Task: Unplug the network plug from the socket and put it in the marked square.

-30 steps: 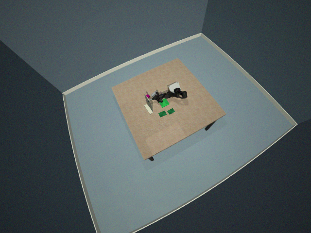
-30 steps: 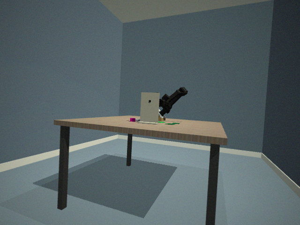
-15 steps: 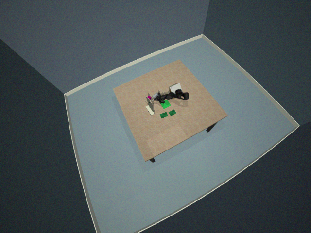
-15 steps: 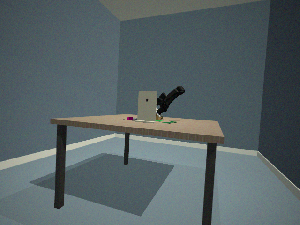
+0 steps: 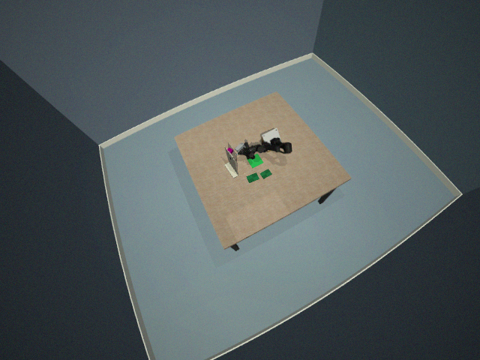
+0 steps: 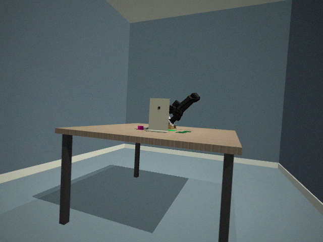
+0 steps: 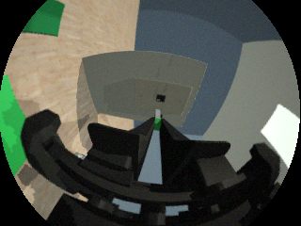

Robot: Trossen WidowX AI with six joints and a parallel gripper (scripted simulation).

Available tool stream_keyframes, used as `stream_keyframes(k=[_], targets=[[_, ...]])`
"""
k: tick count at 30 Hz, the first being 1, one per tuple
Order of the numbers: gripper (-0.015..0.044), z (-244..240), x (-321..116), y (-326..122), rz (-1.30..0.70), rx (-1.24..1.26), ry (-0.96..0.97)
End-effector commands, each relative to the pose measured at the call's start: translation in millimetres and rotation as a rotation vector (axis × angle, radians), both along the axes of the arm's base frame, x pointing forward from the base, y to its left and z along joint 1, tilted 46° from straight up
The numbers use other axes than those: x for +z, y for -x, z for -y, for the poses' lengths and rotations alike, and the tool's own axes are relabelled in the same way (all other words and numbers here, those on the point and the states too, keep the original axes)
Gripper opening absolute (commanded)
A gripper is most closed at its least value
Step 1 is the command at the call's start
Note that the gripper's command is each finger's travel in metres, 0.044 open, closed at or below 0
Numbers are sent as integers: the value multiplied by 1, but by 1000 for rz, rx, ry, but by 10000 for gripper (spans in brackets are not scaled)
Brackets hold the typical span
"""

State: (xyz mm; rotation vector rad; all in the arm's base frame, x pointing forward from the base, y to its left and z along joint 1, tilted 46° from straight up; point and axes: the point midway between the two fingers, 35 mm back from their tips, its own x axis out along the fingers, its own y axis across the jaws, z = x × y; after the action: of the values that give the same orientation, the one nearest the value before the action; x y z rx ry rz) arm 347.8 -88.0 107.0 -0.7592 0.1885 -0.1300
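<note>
- Done, I judge: tab unlocked, plug (image 7: 158,123) drawn out; the dark socket (image 7: 160,98) (image 6: 158,107) shows unfilled ahead of it.
- My pincer (image 5: 241,152) (image 7: 157,121) is closed on the plug, just off the panel (image 5: 233,163) (image 6: 159,118) (image 7: 118,71).
- Left: lower into the bright green square (image 5: 256,161) (image 6: 171,130) (image 7: 11,132), release, withdraw.
- Wrist view shows the plug; exterior hides it behind the panel but shows a magenta block (image 5: 230,150) (image 6: 140,127) at left.

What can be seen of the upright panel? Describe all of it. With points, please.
The upright panel (image 5: 233,164) (image 6: 158,117) (image 7: 113,71) is a flat, pale grey-beige rectangle, taller than wide, material uncertain. It stands on edge on a low cream foot (image 5: 231,170) (image 6: 156,130) on the table (image 5: 209,143) (image 6: 203,137) (image 7: 71,28). A small, dark, squarish opening pierces its upper part.
</note>
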Motion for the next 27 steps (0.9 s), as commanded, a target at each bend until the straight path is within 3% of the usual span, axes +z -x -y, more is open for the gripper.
stream_keyframes(k=[1, 27], targets=[[0, 0, 0, 4, 1, 3, 3], [0, 17, 15, 16, -2, 1, 2]])
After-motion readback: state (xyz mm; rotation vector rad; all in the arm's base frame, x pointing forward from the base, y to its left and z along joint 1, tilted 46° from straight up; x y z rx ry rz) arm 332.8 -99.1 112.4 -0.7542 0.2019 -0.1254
